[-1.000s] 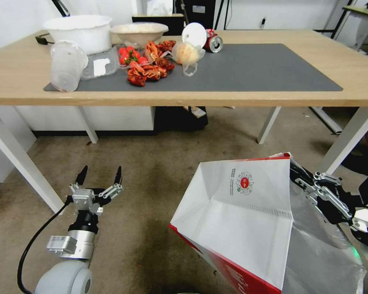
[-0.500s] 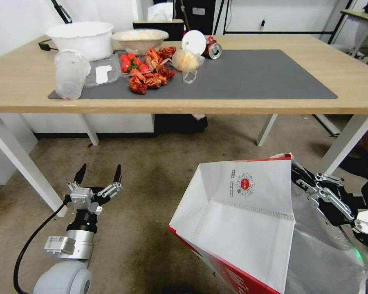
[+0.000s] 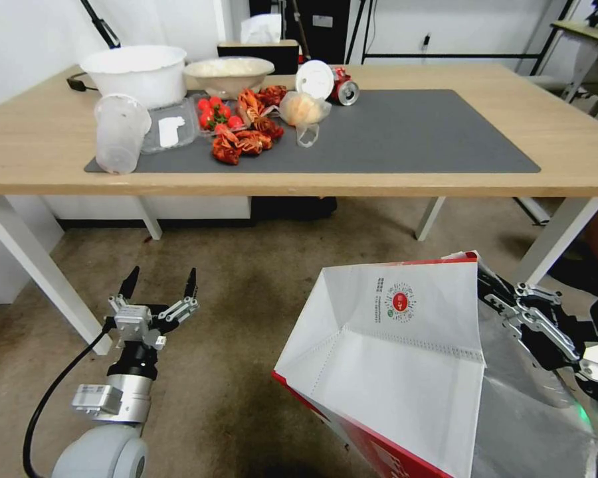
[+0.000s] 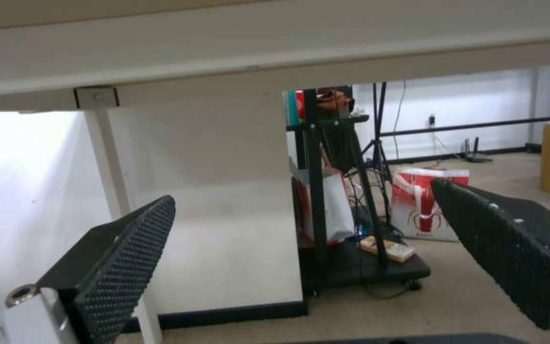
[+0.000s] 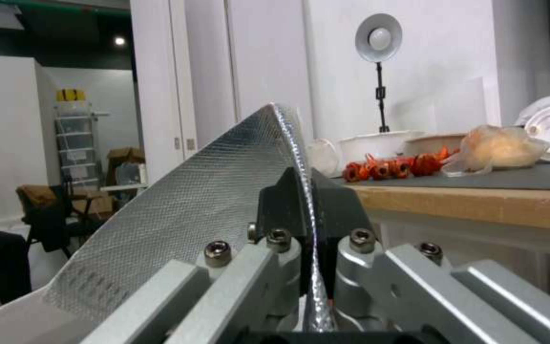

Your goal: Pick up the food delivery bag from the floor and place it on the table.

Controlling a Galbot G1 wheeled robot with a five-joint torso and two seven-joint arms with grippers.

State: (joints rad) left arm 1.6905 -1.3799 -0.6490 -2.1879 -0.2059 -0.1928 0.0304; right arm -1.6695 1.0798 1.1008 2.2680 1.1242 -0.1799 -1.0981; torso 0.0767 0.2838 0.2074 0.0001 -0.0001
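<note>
Right pincer [image 3: 495,292] pinches food delivery bag [image 3: 392,358] (red round logo [image 3: 398,302]).

A robotics lab or studio: a wood worktop [image 3: 445,182] on stained carpet [image 3: 246,279], a studio lamp on a stand [image 5: 380,38], a wheeled black equipment rack [image 4: 345,191], wall cables, storage shelving [image 5: 78,143] behind.

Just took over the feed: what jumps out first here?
The large boxy white food delivery bag with red sides fills the lower right, its foil edge pinched in the right end effector. The left end effector hangs open, low over the carpet. Red crayfish litter the light-wood table.
</note>
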